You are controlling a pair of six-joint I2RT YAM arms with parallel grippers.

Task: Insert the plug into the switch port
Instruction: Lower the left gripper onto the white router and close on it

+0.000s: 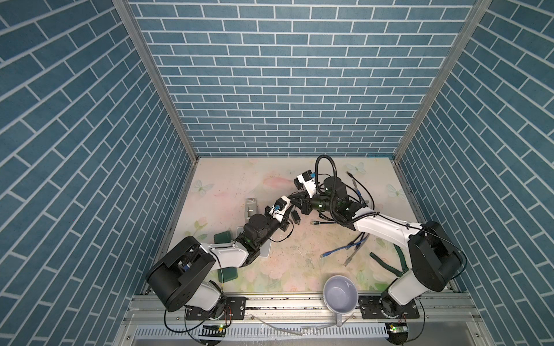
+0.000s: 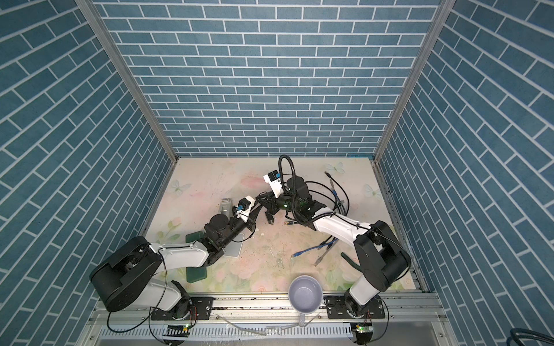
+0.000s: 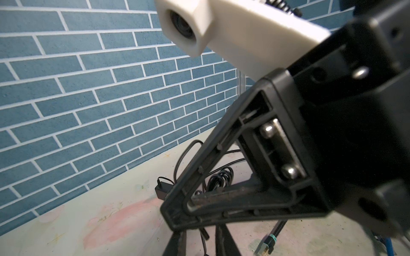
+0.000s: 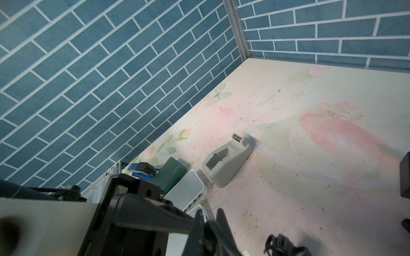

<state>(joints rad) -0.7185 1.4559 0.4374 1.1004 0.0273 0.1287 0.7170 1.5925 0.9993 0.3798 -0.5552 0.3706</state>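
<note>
1 upright mug [image 1: 341, 295] (lavender), switch [image 4: 187, 187] beside green case [image 4: 173, 174]

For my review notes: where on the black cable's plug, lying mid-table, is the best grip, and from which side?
Probably the rear of the plug, from above, closing across its width: it lies flat on the table with its black cable trailing straight behind.

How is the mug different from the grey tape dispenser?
The mug is round and pale lilac; the tape dispenser is long, boxy and grey. The mug sits at the front edge of the table; the tape dispenser stands farther back and more to the left in both top views. The mug has a handle; the tape dispenser has none. Both look empty.
</note>
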